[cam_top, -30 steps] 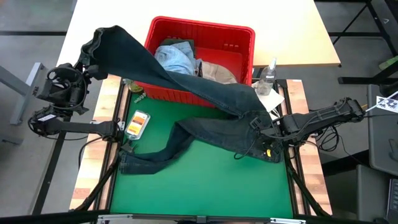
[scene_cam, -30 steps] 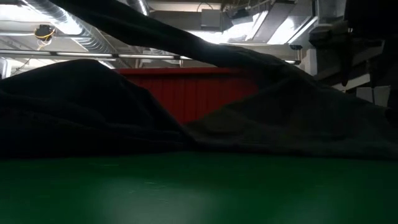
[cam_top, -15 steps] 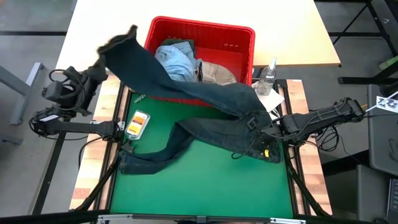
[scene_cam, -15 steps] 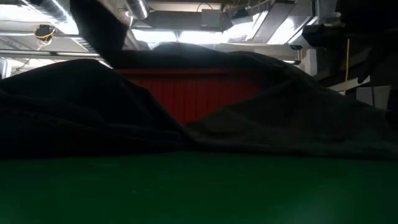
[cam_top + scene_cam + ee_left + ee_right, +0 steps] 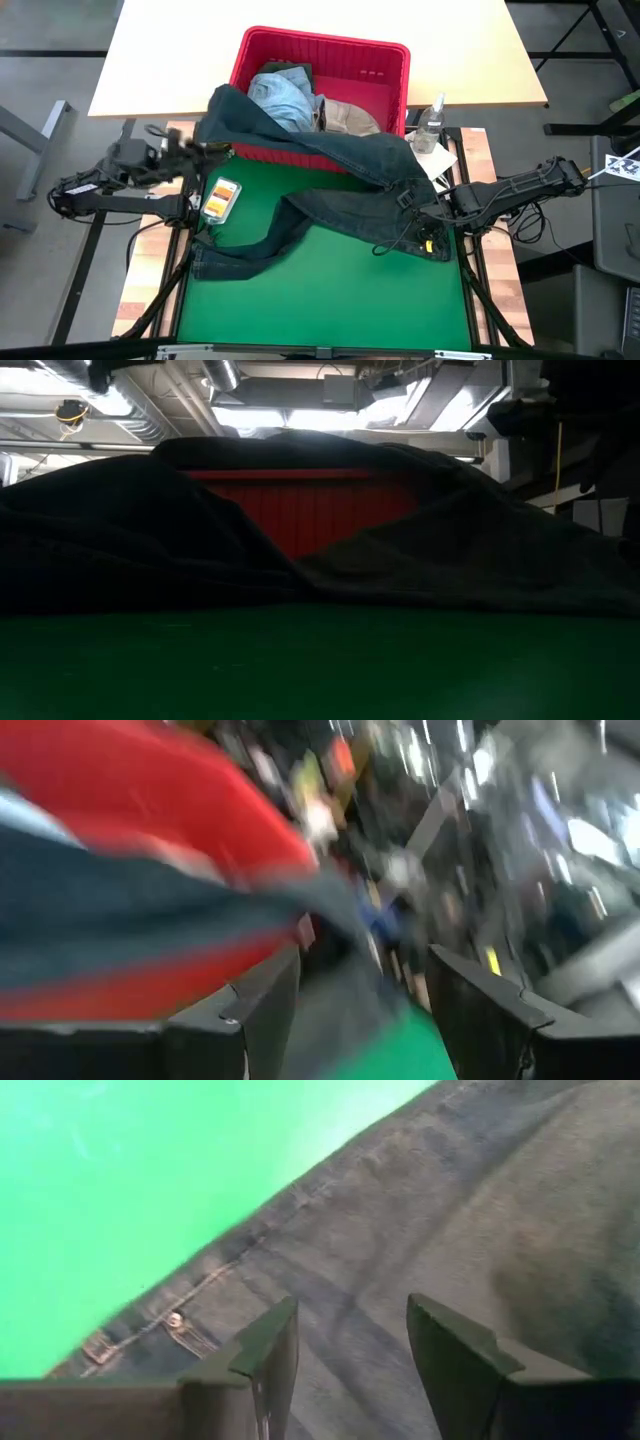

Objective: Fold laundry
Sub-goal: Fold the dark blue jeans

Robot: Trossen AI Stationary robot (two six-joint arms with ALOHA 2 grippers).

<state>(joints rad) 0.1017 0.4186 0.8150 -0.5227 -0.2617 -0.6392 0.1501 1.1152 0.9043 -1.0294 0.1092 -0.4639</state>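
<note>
Currently no fold is made — the dark navy jeans [image 5: 340, 190] sprawl from the red basket [image 5: 385, 60] rim across the green mat [image 5: 330, 290], while the left gripper [image 5: 190, 150] and right gripper [image 5: 425, 215] both stand open, holding nothing.

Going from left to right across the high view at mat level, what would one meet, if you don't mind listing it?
left gripper → orange-and-white packet → dark navy jeans → right gripper
</note>
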